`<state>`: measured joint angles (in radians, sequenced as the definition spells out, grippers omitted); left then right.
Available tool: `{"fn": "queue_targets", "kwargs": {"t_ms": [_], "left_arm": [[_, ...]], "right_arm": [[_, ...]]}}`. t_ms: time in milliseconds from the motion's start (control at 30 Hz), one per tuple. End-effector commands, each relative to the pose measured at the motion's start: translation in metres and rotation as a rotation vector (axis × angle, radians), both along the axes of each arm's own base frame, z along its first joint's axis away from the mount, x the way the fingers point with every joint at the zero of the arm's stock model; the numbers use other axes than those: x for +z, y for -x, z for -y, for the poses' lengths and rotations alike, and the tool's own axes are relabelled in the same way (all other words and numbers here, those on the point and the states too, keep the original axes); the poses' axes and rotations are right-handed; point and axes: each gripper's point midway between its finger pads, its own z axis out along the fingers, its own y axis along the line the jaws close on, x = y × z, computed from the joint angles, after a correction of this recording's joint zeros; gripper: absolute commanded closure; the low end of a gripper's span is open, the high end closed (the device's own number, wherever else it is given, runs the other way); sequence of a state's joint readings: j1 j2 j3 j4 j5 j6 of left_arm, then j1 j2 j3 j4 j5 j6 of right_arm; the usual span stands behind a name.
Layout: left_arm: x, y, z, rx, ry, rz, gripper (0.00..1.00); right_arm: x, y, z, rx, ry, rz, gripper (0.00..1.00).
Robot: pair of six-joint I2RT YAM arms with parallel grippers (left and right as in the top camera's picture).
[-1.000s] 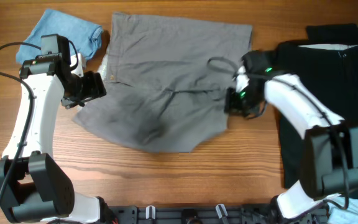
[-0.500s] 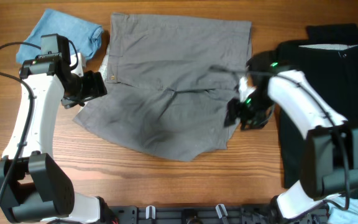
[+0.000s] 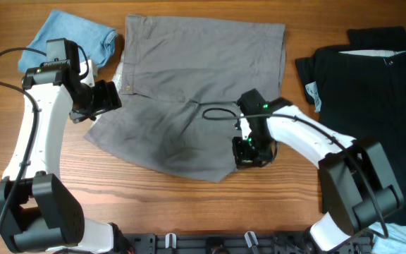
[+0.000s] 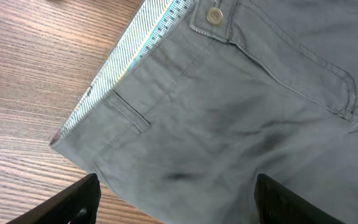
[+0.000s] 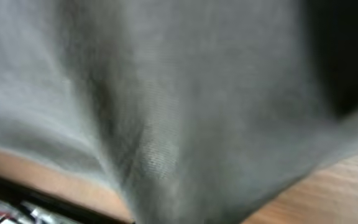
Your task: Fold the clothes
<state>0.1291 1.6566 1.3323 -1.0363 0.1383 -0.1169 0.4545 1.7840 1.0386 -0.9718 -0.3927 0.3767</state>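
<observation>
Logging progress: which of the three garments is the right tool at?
The grey shorts, spread mid-table; the right tool sits at their hem. The light-blue garment lies far left, the black garment far right.

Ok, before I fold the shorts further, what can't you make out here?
- Right gripper: in the overhead view its own body hides the fingers, so any grip on the grey shorts is unclear.
- Right wrist view: blurred throughout, no fingers visible.
- Black garment: overhead, cut off at the right edge.
- Light-blue garment: overhead, partly under the left arm.
</observation>
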Motion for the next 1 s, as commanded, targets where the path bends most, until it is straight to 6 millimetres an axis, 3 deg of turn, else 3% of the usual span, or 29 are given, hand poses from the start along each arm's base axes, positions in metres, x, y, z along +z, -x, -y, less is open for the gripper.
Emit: {"fn": "queue_targets", "kwargs": {"t_ms": [0,100,133,167,200,333,433,533,700,833,967], "left_arm": [[0.006,0.001,-0.001,-0.005,-0.013,0.021,0.21],[0.006,-0.001,-0.002,-0.003,-0.013,0.029,0.2],[0.007,-0.002,-0.002,-0.003,-0.013,0.032,0.2],[0.007,-0.002,-0.002,-0.003,-0.013,0.032,0.2],[0.007,-0.002,-0.002,-0.003,-0.013,0.032,0.2],[0.006,-0.001,-0.002,-0.003,-0.013,0.03,0.2],[0.006,0.001,-0.001,-0.002,-0.013,0.022,0.2],[0.006,0.001,-0.001,-0.003,-0.012,0.021,0.2],[0.006,-0.001,-0.002,-0.002,-0.013,0.029,0.2],[0.007,-0.002,-0.002,-0.002,-0.014,0.033,0.19],[0.007,-0.002,-0.002,-0.002,-0.014,0.033,0.19]], "right_arm": [[0.033,-0.036,-0.009,0.024,-0.064,0.074,0.96],[0.052,-0.065,-0.028,0.015,-0.156,0.17,0.95],[0.054,-0.078,-0.033,0.004,-0.179,0.221,0.81],[0.057,-0.097,-0.041,-0.008,-0.208,0.297,0.44],[0.058,-0.111,-0.046,-0.009,-0.227,0.361,0.33],[0.063,-0.139,-0.053,0.017,-0.255,0.5,0.16],[0.056,-0.131,-0.037,-0.001,-0.194,0.454,0.16],[0.047,-0.099,-0.016,-0.011,-0.126,0.297,0.19],[0.041,-0.05,0.0,0.03,-0.06,0.109,0.29],[0.02,-0.048,-0.007,-0.044,-0.055,0.116,0.41],[0.008,-0.055,-0.026,-0.089,-0.12,0.162,0.41]]}}
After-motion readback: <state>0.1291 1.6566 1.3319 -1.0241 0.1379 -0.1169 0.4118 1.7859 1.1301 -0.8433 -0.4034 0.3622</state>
